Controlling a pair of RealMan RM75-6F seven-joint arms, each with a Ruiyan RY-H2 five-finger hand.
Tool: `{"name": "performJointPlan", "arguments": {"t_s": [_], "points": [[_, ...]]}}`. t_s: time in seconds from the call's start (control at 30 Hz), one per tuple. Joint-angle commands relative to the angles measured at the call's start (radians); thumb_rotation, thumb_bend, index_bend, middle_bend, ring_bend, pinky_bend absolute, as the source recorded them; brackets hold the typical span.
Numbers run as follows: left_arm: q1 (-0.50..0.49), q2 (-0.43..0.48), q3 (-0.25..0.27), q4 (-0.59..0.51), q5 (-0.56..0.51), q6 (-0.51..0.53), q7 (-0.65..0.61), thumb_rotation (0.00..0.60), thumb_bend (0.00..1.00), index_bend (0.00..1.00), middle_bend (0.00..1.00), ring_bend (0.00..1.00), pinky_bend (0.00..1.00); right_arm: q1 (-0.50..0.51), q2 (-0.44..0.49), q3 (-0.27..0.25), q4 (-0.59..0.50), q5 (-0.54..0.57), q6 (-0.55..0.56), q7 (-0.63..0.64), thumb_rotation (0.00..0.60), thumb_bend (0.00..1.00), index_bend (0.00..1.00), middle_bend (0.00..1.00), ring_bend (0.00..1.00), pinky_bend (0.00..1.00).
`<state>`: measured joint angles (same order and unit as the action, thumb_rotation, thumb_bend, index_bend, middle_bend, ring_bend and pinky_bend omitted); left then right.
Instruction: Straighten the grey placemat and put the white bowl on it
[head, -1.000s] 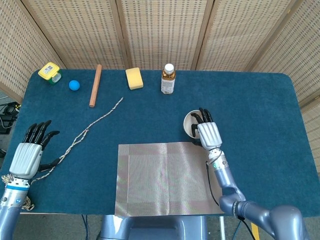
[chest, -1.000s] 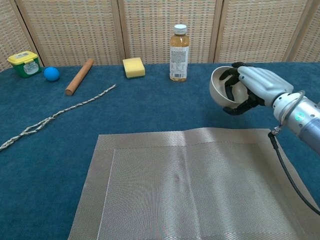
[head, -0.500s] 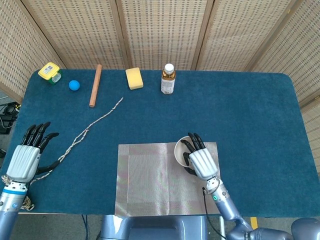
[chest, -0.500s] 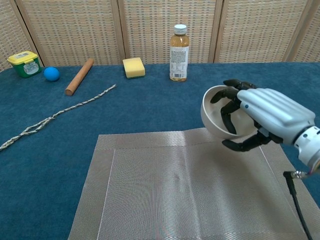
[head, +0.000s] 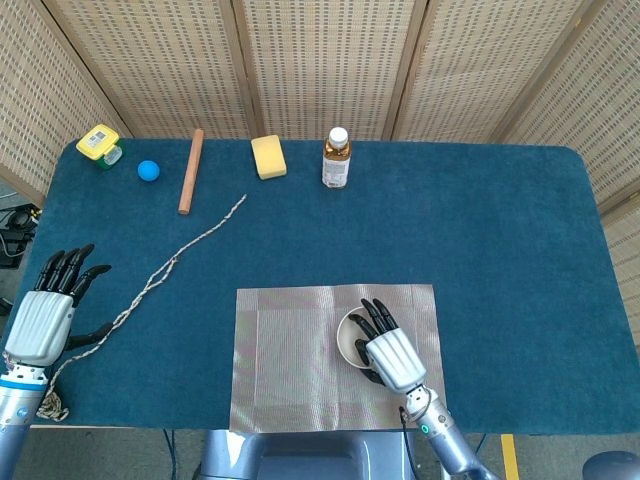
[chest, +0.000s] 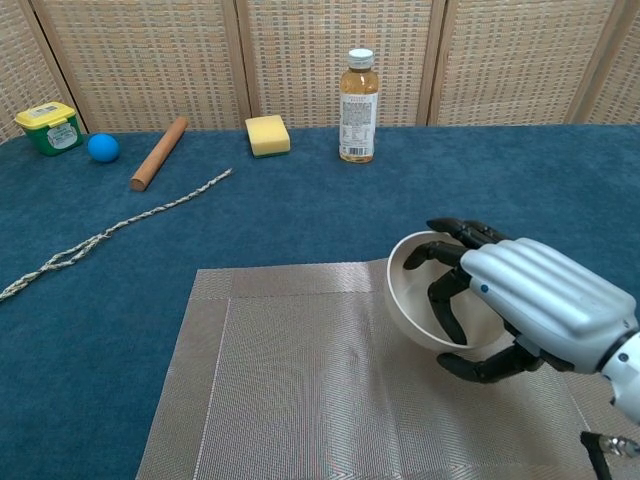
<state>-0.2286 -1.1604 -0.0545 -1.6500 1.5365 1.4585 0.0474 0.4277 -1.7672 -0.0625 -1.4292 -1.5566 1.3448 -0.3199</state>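
1. The right hand (chest: 535, 305), with a smooth pale shell and black fingers (chest: 447, 310), grips the white bowl (chest: 420, 300); fingers curl over the rim into the hollow and the thumb presses the outer wall.
2. The bowl is round, smooth and glossy, tilted with its mouth facing up, over the right part of the grey placemat (chest: 300, 390). Whether it touches the mat cannot be told.
3. The placemat is a flat woven rectangle with a fine ribbed weave and a darker border band, lying square at the near edge of the counter (head: 500, 220), which is covered in deep blue, carpet-like cloth.
4. The left hand (head: 42, 315) holds nothing, its fingers apart, over the near left edge of the counter beside the end of a rope (head: 170, 265).
5. The rope is thin, pale and twisted, running diagonally towards the far side.
6. Along the far edge, from left to right: a small green tub with a yellow lid (head: 100, 143), a blue ball (head: 148, 170), a wooden dowel (head: 190, 170), a yellow sponge block (head: 268, 157) and a clear bottle (head: 336, 158) of amber liquid with a white cap.
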Motion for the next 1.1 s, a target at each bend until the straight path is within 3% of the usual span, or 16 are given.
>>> {"name": "performJointPlan", "arguments": {"t_s": [0.03,0.27,0.43,0.73,0.97,1.1], "points": [[0.001,0.005,0.001,-0.010,-0.005,-0.007,0.009,0.600,0.14,0.18,0.00,0.00,0.00,-0.007,-0.005,-0.007,0.006,-0.013,-0.003,0.004,0.600,0.43,0.69,0.21,0.00,0.01],[0.005,0.015,-0.002,-0.028,-0.019,-0.014,0.023,0.600,0.14,0.17,0.00,0.00,0.00,-0.024,0.005,-0.013,-0.008,-0.024,-0.012,0.006,0.600,0.35,0.48,0.06,0.00,0.00],[0.005,0.019,-0.003,-0.032,-0.025,-0.022,0.028,0.600,0.14,0.16,0.00,0.00,0.00,-0.037,0.027,-0.011,-0.036,-0.009,-0.027,-0.020,0.600,0.32,0.41,0.00,0.00,0.00],[0.007,0.023,-0.004,-0.035,-0.029,-0.027,0.032,0.600,0.14,0.16,0.00,0.00,0.00,-0.081,0.114,0.036,-0.085,0.021,0.031,-0.028,0.600,0.31,0.33,0.00,0.00,0.00],[0.014,0.027,-0.005,-0.042,-0.029,-0.019,0.044,0.600,0.14,0.15,0.00,0.00,0.00,-0.135,0.226,0.092,-0.108,0.045,0.123,0.095,0.600,0.31,0.28,0.00,0.00,0.00],[0.032,0.028,0.008,-0.034,-0.028,-0.008,0.039,0.600,0.14,0.11,0.00,0.00,0.00,-0.173,0.287,0.105,-0.083,0.045,0.173,0.202,0.600,0.30,0.17,0.00,0.00,0.00]]}}
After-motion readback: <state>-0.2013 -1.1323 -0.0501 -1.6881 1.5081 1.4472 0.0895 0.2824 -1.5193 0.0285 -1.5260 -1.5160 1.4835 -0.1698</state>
